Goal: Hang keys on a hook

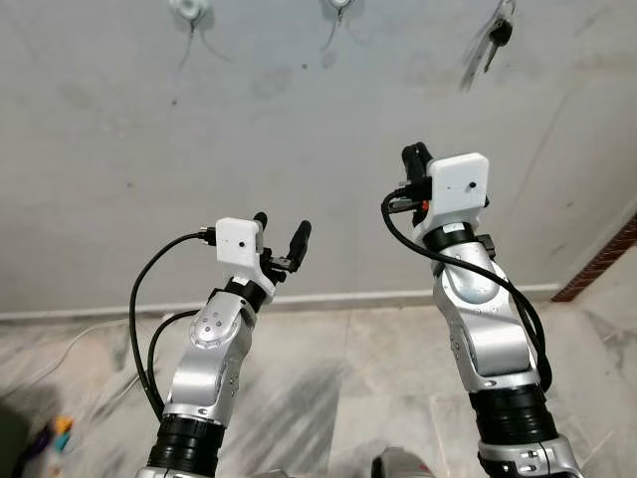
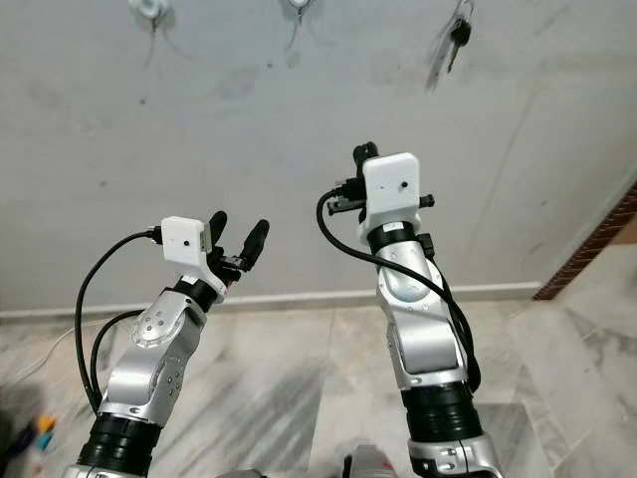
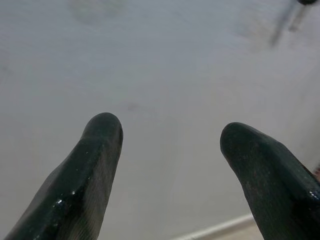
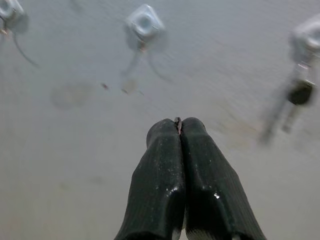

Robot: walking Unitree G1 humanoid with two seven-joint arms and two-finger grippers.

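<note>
1. Three hooks sit in a row high on the grey wall (image 1: 299, 119): left hook (image 1: 189, 10), middle hook (image 1: 339, 6), right hook (image 4: 310, 37).
2. Keys (image 1: 500, 35) already hang from the right hook, flat against the wall. Long axis close to vertical, blades pointing down toward the floor (image 1: 338, 378); black key head just below the hook. Slightly blurred in the right wrist view, so a swing cannot be ruled out.
3. Right gripper (image 4: 179, 127): fingers pressed together; a thin reddish sliver shows at the tip seam, too small to identify. It is raised toward the wall, below the keys and offset toward the middle hook.
4. Left gripper (image 1: 282, 235): fingers apart, nothing between them, held lower and well away from the keys.
5. Key relation: keys lie up and to the outer side of the right fingers; right arm is clearly the nearer.
6. Judgement: the hanging does not look done yet. Any next move would likely be to carry the closed right gripper on toward the free hooks, away from the dangling blades.
</note>
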